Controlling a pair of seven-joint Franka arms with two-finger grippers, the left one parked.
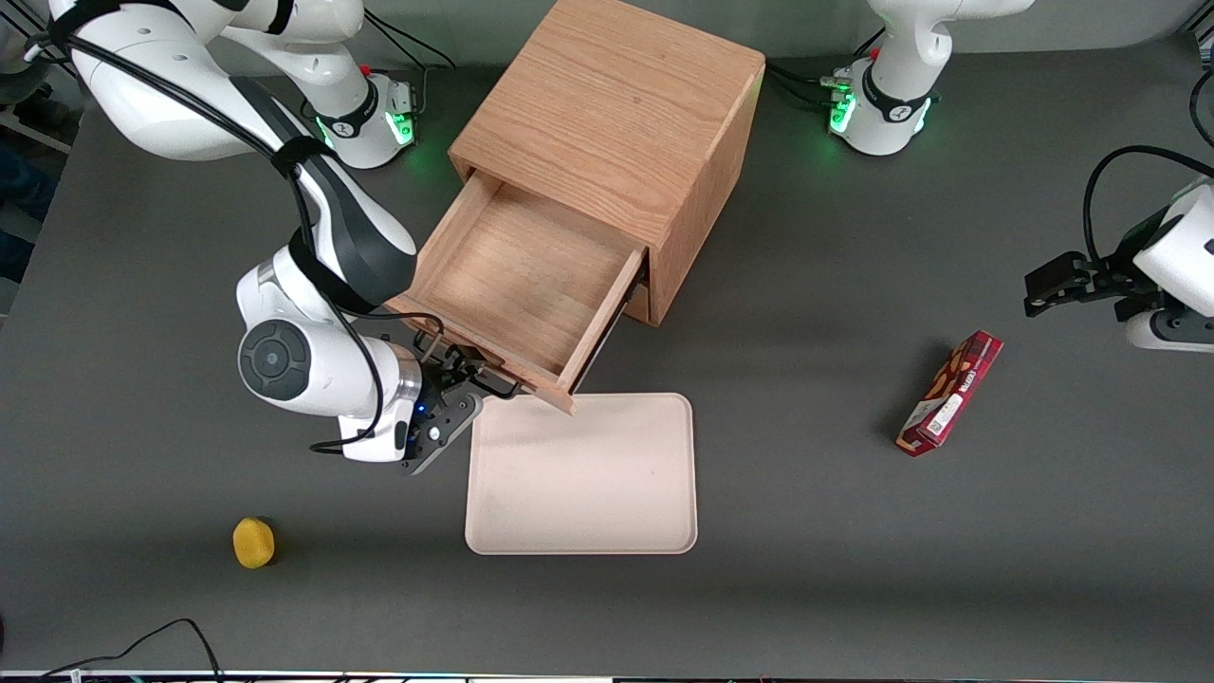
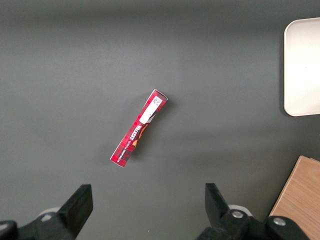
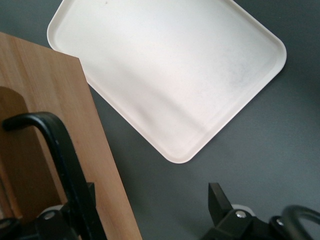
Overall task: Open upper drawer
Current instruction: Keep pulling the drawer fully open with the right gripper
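The upper drawer point(image 1: 522, 275) of the light-oak cube cabinet point(image 1: 616, 104) stands pulled far out, and its bare wooden inside shows. The lower drawer is hidden under it. My right gripper point(image 1: 467, 384) is at the drawer's front panel, nearer the front camera than the cabinet. In the right wrist view the gripper point(image 3: 150, 200) is open. The drawer's wooden front edge point(image 3: 60, 100) and its thin black bar handle point(image 3: 62, 150) sit beside one finger point(image 3: 86, 197). The other finger point(image 3: 217, 200) stands apart over the grey table.
A cream tray point(image 1: 580, 474) lies flat just in front of the open drawer and also shows in the right wrist view point(image 3: 170, 75). A red snack box point(image 1: 950, 392) lies toward the parked arm's end of the table. A small yellow object point(image 1: 253, 543) sits near the front edge.
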